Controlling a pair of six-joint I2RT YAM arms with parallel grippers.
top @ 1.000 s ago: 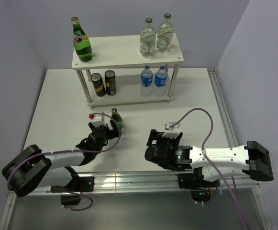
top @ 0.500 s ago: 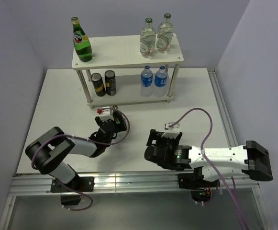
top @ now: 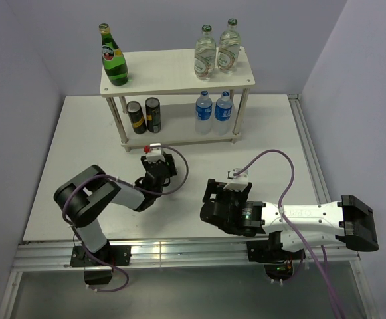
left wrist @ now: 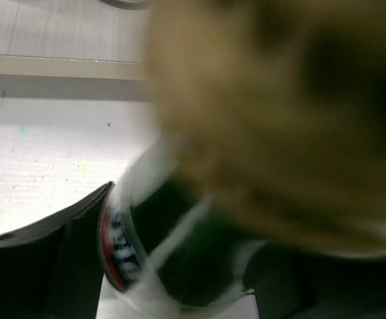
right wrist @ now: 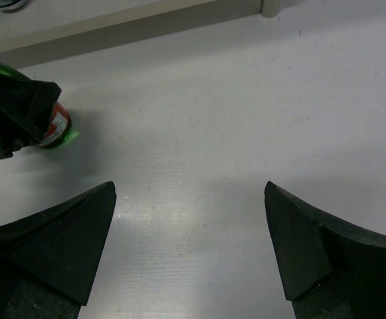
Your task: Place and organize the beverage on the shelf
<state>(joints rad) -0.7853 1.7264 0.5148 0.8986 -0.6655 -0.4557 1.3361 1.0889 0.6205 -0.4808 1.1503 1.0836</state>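
A green glass bottle (left wrist: 186, 259) stands on the table in front of the shelf (top: 173, 70). It fills the left wrist view, blurred, with a red and white label. My left gripper (top: 161, 166) is shut on the bottle and hides it from above. The right wrist view shows the bottle's end (right wrist: 58, 127) sticking out of the left gripper's fingers (right wrist: 13, 109). My right gripper (right wrist: 189, 193) stands open over bare table, apart from the bottle and to its right.
The shelf's top board carries a green bottle (top: 113, 60) at the left and two clear glass bottles (top: 204, 53) at the right. Two dark cans (top: 145, 115) and two small water bottles (top: 213, 109) stand on the lower board. The table's right edge has a metal rail (top: 309, 159).
My left gripper slid forward and to the right around the standing green bottle, then shut on it. The right arm stayed put.
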